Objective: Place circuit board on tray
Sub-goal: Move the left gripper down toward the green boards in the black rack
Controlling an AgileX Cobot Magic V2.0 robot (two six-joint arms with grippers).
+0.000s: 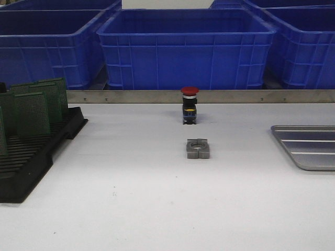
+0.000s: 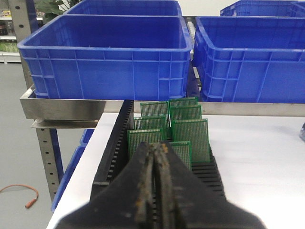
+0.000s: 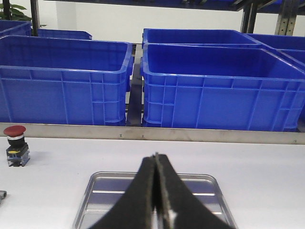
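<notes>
Presently, at the far left of the white table (image 1: pixel 157 209) sits a black slotted rack (image 1: pixel 31 157), with green circuit boards (image 1: pixel 34 107) standing upright in its slots. In the left wrist view these boards (image 2: pixel 190 138) stand in two rows, several deep, and the left gripper (image 2: pixel 156 191) hangs above the near end of the rack (image 2: pixel 114 148), fingers pressed together with nothing between them. No arm shows in the front view.

At table centre, a grey metal block (image 1: pixel 198 149) with a round notch lies flat. Behind it, apart from it, stands a red-capped push button (image 1: pixel 189 104) on a black body with a yellow band. A steel rail (image 1: pixel 235 96) runs along the table's back edge, and beyond it stand blue bins (image 1: pixel 186 49) in a row.

At the right edge lies the tray (image 1: pixel 309 146), silver-grey, ridged and partly cut off by the frame. It carries no board. In the right wrist view the right gripper (image 3: pixel 158 195) hovers over the tray (image 3: pixel 119 191), its fingers closed on nothing. The button (image 3: pixel 15 145) appears in that view beside the tray, well apart from it.
</notes>
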